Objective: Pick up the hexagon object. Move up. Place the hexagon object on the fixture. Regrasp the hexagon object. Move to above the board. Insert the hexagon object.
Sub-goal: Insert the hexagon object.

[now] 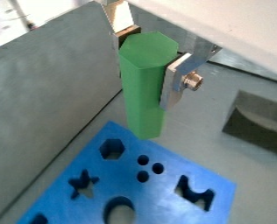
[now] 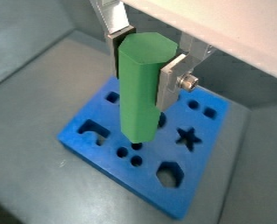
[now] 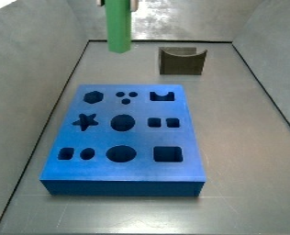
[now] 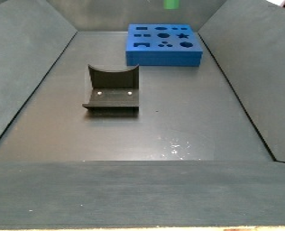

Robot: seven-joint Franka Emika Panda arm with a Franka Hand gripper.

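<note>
The gripper (image 1: 149,63) is shut on the hexagon object (image 1: 141,96), a bright green hexagonal peg held upright near its upper end. The silver fingers (image 2: 172,80) press on two opposite flats of the peg (image 2: 136,105). It hangs in the air over the blue board (image 2: 211,157), its lower end clear of the cut-outs. In a side view the peg (image 3: 117,27) hangs above the far left part of the board (image 3: 141,138), with the gripper out of frame. The dark fixture (image 3: 181,61) stands beyond the board and holds nothing (image 4: 109,97).
Grey sloping walls (image 3: 38,119) enclose the grey floor (image 4: 170,126) on all sides. The board (image 4: 164,59) lies at one end of the floor and the fixture (image 1: 256,122) stands apart from it towards the middle.
</note>
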